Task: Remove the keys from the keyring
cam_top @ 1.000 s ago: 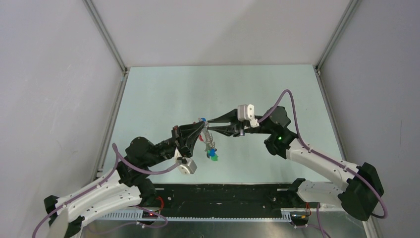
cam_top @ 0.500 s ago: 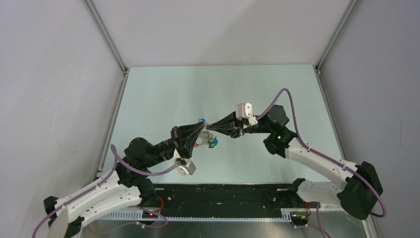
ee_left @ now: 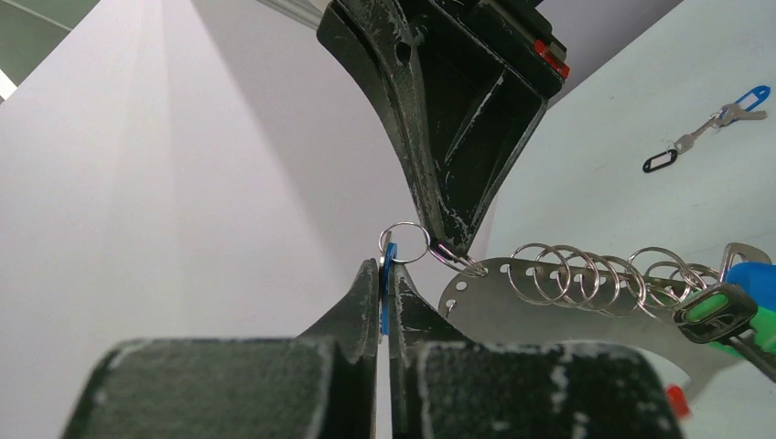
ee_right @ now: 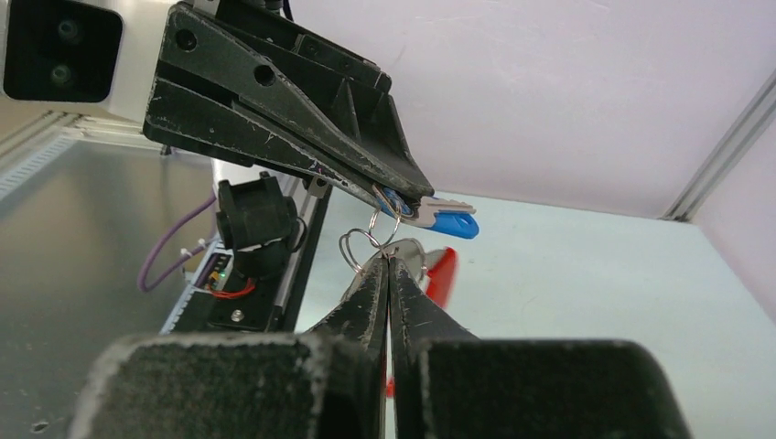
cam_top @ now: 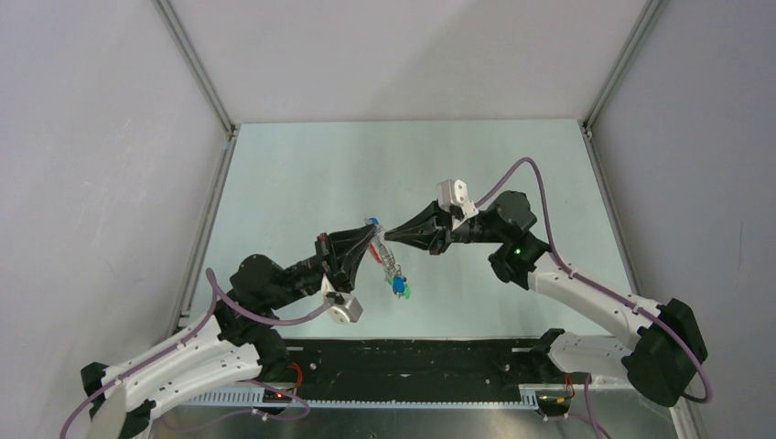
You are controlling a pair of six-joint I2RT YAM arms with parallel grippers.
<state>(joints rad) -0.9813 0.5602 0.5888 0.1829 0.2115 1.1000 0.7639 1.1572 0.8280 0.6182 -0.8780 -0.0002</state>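
Pincer status first: you have both pairs of jaws pressed fully together, meeting tip to tip above the pale green table (cam_top: 302,174).

Your left pincer (ee_left: 384,267) pinches the blue-capped key (ee_right: 442,222) edge-on. In the left wrist view the smooth blue plastic cap shows only as a thin sliver between the scuffed black fingers. In the right wrist view it juts out sideways from them. A thin, round wire split ring (ee_left: 426,245) stands at that key's head, just beyond the left fingertips.

Your right pincer (ee_right: 388,265) comes in from the opposite side, its wedge-shaped black fingers tapering to a narrow point. That point nips the rounded end of the keyring (ee_left: 549,309), right beside the split ring.

The keyring hangs from the two tips. It is a flat, matte silver strip with small round holes punched along its edge and a row of overlapping wire loops (ee_left: 595,273) threaded through them. The other keys (cam_top: 399,287) dangle at its lower end, among them a green-capped key (ee_left: 718,313) with a blue cap beside it. They hang clear of the table. A glossy red band (ee_right: 442,272) curves behind the right fingertips.

Close together on the table lie a blue tag (ee_left: 749,96) and a black tag (ee_left: 661,162), each on small metal rings.
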